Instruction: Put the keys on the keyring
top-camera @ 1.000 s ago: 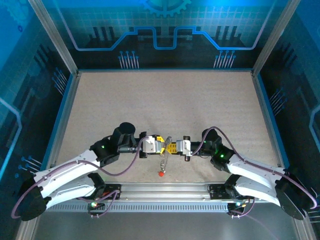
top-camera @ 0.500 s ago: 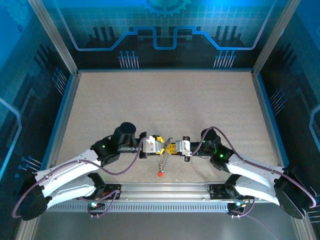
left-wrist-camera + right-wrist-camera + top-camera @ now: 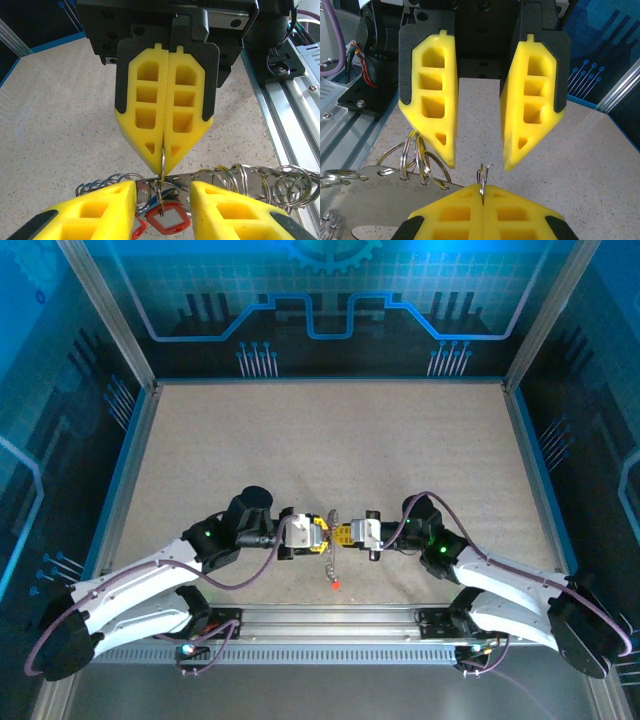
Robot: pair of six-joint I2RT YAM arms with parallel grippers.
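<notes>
Left wrist cam: right end effector is clenched tip-to-tip on the keyring, which sits edge-on between its pads. Left end effector is released, jaws apart either side of the ring, gripping nothing. The keys (red heads, a bit of blue) hang under the ring. Right wrist cam shows a metal plate loaded with split rings just beside it. From the top view the bunch hangs between the two arms toward the worktop; can't tell if the lowest key touches.

Risks, my read:
- Thin wire held at the very tips, so the hanging weight could make it rotate or slip out.
- If left closes off-centre, it hits right's tips or grabs the plate instead of the ring.
- Dangling keys could snag on a finger.
- Ring's opening isn't visible, so threading would be blind.
</notes>
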